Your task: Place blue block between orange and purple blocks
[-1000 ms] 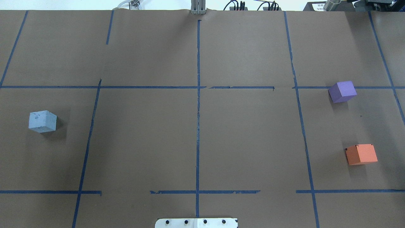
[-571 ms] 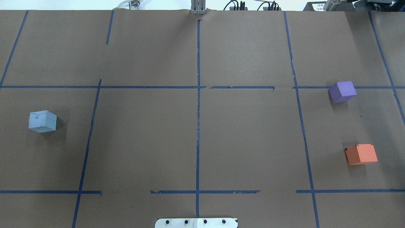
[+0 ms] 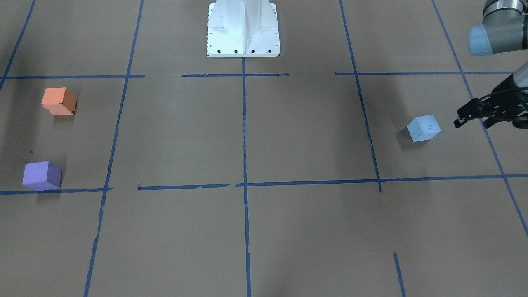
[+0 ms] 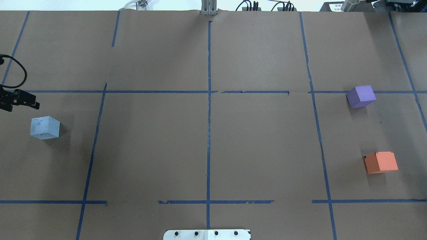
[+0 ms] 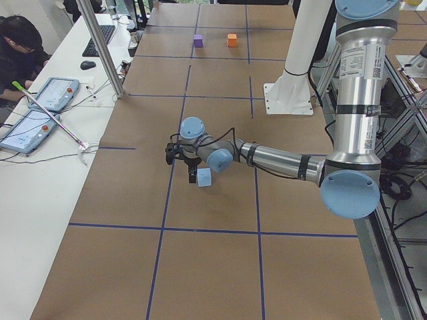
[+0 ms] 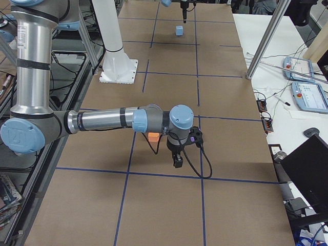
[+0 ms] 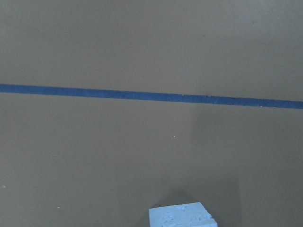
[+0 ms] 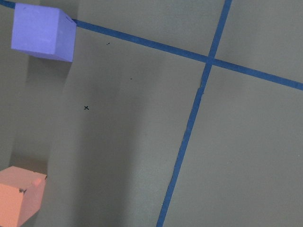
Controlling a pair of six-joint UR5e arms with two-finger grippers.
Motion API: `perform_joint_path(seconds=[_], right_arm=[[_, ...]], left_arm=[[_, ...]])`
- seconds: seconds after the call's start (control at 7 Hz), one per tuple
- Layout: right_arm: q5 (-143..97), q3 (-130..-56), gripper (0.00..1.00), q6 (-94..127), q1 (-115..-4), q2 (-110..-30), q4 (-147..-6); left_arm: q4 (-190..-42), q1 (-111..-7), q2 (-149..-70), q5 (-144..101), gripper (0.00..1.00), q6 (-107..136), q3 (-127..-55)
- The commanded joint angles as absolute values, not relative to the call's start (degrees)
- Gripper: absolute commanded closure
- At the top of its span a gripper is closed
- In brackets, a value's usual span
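Note:
The pale blue block (image 4: pixel 45 127) sits at the table's left; it also shows in the front view (image 3: pixel 423 128) and at the bottom edge of the left wrist view (image 7: pixel 182 216). My left gripper (image 4: pixel 25 101) is at the overhead view's left edge, just beyond the block and apart from it. In the front view the gripper (image 3: pixel 458 117) looks open and empty. The purple block (image 4: pixel 361 96) and the orange block (image 4: pixel 381 162) sit at the right, with a gap between them. My right gripper (image 6: pixel 177 161) hangs near the orange block (image 6: pixel 153 137); I cannot tell whether it is open or shut.
Blue tape lines (image 4: pixel 208 116) divide the brown paper-covered table into a grid. The robot's white base (image 3: pixel 243 29) stands at the near-middle edge. Cables and gear lie beyond the far edge (image 4: pixel 263 6).
My left gripper has come into the overhead view at the left edge, near the blue block. The three blocks have not moved.

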State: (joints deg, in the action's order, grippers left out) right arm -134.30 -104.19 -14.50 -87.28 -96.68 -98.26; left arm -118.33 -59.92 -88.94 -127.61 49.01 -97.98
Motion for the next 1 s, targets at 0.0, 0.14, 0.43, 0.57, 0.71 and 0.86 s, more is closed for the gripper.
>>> perform_joint_path(seconds=[0.0,0.14,0.43,0.57,0.71,0.86], right_arm=[[-134.3,-104.06,0.0,-14.5,-87.28,-96.68,-98.26],[-134.3,-104.06,0.0,-14.5,-87.28,-96.68,-98.26],[-134.3,-103.97,0.0,-14.5,-87.28,-96.77,-98.26],[-134.3,-103.97,0.0,-14.59,-87.28,-96.68,-98.26],[-134.3,-103.97,0.0,-14.59,-87.28,-96.68,-98.26],[-134.3,-103.97,0.0,-14.5,-87.28,-96.68,-98.26]], left_arm=[[-120.32,-55.56,-88.59,-125.68,0.0,53.35,-97.39],[-120.32,-54.85,-88.59,-125.6,0.0,53.26,-96.34],[-120.32,-52.05,-88.85,-125.07,0.0,53.17,-94.14],[-120.41,-50.47,-89.03,-122.37,0.0,53.26,-93.35],[-120.41,-50.36,-89.21,-122.17,0.01,53.26,-92.9],[-120.32,-50.45,-89.3,-122.17,0.51,53.96,-93.16]])
